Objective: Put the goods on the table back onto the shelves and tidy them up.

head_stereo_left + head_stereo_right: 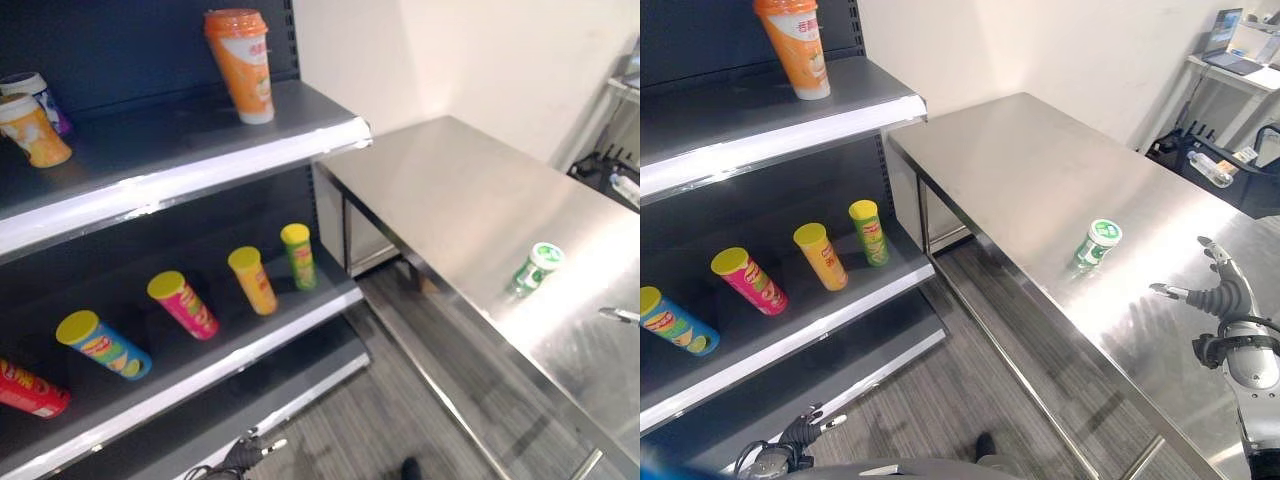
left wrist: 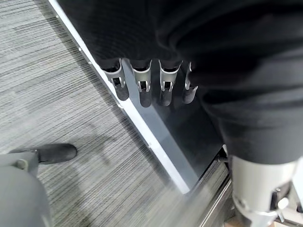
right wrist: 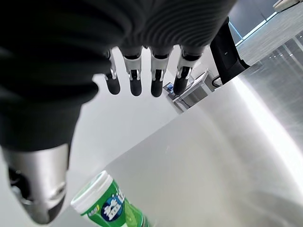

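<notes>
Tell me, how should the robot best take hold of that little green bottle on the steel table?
Probably around its round green body, below the white cap. The green bottle stands upright and alone on the table, so its sides are free. The open right hand is beside it and could come in level from that side, fingers and thumb closing across the body.

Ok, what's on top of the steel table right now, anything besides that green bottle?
On the steel table stands the green bottle with a white lid, upright, alone. The right hand hovers open beside it, not touching. The table's near right end is cut off, so more there can't be ruled out.
</notes>
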Controlling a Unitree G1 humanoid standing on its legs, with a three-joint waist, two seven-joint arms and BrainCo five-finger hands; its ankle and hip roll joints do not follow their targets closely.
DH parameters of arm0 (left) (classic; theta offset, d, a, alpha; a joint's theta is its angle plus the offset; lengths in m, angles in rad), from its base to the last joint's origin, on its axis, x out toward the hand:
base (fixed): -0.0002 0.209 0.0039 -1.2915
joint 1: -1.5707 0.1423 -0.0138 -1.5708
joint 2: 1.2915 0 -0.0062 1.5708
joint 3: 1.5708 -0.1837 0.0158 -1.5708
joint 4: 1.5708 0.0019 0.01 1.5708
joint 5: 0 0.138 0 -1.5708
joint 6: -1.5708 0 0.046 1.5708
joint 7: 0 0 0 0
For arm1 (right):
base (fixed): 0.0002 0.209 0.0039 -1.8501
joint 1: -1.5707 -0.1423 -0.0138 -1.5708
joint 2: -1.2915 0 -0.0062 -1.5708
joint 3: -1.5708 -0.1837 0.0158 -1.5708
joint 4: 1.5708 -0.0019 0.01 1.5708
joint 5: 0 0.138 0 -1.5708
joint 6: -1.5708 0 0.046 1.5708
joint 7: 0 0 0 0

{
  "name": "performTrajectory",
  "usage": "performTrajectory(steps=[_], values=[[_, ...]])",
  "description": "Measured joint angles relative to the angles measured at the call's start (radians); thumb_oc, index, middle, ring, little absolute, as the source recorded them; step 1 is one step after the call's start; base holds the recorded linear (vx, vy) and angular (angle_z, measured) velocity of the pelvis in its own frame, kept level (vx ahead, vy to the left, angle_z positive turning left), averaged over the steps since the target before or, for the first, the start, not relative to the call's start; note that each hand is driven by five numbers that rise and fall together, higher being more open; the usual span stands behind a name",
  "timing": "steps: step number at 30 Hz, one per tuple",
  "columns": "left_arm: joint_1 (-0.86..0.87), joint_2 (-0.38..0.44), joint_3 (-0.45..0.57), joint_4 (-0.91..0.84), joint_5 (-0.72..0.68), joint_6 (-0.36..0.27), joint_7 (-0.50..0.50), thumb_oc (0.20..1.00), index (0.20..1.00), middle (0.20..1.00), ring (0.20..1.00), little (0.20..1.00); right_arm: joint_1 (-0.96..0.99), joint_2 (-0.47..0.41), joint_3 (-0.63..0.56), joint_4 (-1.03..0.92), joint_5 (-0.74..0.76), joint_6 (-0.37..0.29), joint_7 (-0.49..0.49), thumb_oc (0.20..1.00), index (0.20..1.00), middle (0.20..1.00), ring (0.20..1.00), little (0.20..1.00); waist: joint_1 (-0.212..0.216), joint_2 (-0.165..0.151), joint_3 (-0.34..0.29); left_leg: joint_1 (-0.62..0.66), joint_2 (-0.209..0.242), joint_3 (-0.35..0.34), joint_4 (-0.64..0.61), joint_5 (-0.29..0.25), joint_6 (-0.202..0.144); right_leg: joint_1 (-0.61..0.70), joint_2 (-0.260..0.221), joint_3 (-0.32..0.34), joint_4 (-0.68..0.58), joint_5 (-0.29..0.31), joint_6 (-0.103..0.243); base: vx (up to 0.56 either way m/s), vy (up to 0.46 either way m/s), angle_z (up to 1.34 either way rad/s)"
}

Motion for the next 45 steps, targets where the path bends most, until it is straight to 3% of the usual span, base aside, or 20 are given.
performTrajectory(steps=[7, 10, 15, 18, 22, 26, 38, 39, 45], values=[[0.022, 0.005, -0.001, 0.013, 0.0, 0.023, 0.0, 1.0, 1.0, 1.0, 1.0, 1.0, -0.044, 0.003, 0.024, 0.051, 0.003, -0.001, 0.0, 1.0, 1.0, 1.0, 1.0, 1.0, 0.016, -0.012, -0.008, 0.003, -0.012, -0.013, -0.001, 0.001, 0.001, 0.012, -0.014, -0.014, 0.0, -0.008, 0.005, 0.02, -0.062, 0.08], [0.019, 0.006, -0.003, 0.011, 0.0, 0.025, -0.001, 1.0, 1.0, 1.0, 1.0, 1.0, -0.098, 0.007, 0.093, 0.115, 0.04, 0.005, 0.003, 1.0, 1.0, 1.0, 1.0, 1.0, 0.027, -0.012, -0.012, -0.002, -0.012, -0.031, 0.001, 0.003, 0.004, 0.019, -0.016, -0.033, 0.0, -0.012, 0.008, 0.01, -0.056, 0.14], [0.031, 0.007, -0.004, 0.013, -0.003, 0.027, 0.0, 1.0, 1.0, 1.0, 1.0, 1.0, -0.158, 0.008, 0.139, 0.144, 0.044, 0.005, 0.013, 1.0, 1.0, 1.0, 1.0, 1.0, 0.041, 0.004, -0.02, -0.003, -0.009, -0.058, 0.003, 0.004, 0.007, 0.035, -0.018, -0.061, 0.0, -0.02, 0.01, 0.01, -0.05, 0.17], [0.053, 0.006, -0.015, 0.013, -0.003, 0.033, 0.0, 1.0, 1.0, 1.0, 1.0, 1.0, -0.209, 0.008, 0.175, 0.202, 0.044, 0.01, 0.019, 1.0, 1.0, 1.0, 1.0, 1.0, 0.07, 0.015, -0.021, -0.007, -0.009, -0.067, 0.004, 0.006, 0.007, 0.039, -0.015, -0.073, 0.0, -0.022, 0.008, 0.01, -0.066, 0.12], [0.047, 0.006, -0.046, 0.01, -0.01, 0.034, 0.0, 1.0, 1.0, 1.0, 1.0, 1.0, -0.336, -0.002, 0.249, 0.39, 0.051, 0.023, 0.014, 1.0, 1.0, 1.0, 1.0, 1.0, 0.086, 0.023, -0.013, -0.03, -0.01, -0.107, 0.022, 0.011, -0.001, 0.046, -0.012, -0.109, 0.0, -0.028, 0.009, -0.01, -0.063, 0.28], [0.05, 0.004, -0.05, 0.013, -0.011, 0.034, 0.0, 1.0, 1.0, 1.0, 1.0, 1.0, -0.342, 0.0, 0.254, 0.398, 0.041, 0.033, -0.002, 1.0, 1.0, 1.0, 1.0, 1.0, 0.1, 0.032, -0.01, -0.052, -0.004, -0.146, 0.024, 0.019, -0.009, 0.048, -0.004, -0.148, 0.0, -0.035, 0.002, 0.0, -0.044, 0.29], [0.045, 0.004, -0.05, 0.012, -0.013, 0.035, 0.0, 1.0, 1.0, 1.0, 1.0, 1.0, -0.354, -0.004, 0.255, 0.429, -0.001, 0.049, -0.011, 1.0, 1.0, 1.0, 1.0, 1.0, 0.084, 0.029, 0.012, -0.056, -0.001, -0.17, 0.023, 0.02, -0.018, 0.064, 0.0, -0.176, 0.001, -0.041, 0.001, 0.0, -0.021, 0.07], [0.046, 0.004, -0.05, 0.012, -0.013, 0.035, 0.001, 1.0, 1.0, 1.0, 1.0, 1.0, -0.346, -0.004, 0.254, 0.422, -0.012, 0.052, -0.02, 0.2, 0.2, 0.2, 0.2, 0.2, 0.083, 0.025, 0.015, -0.056, 0.0, -0.17, 0.023, 0.02, -0.017, 0.064, 0.0, -0.177, 0.0, -0.042, 0.0, 0.0, 0.0, 0.0], [0.048, 0.003, -0.048, 0.014, -0.013, 0.04, 0.001, 1.0, 1.0, 1.0, 1.0, 1.0, -0.319, -0.003, 0.244, 0.404, -0.029, 0.057, -0.024, 0.2, 0.2, 0.2, 0.2, 0.2, 0.082, 0.024, 0.015, -0.052, -0.001, -0.17, 0.024, 0.023, -0.02, 0.065, -0.001, -0.177, 0.0, -0.044, 0.001, 0.0, 0.0, 0.0]])
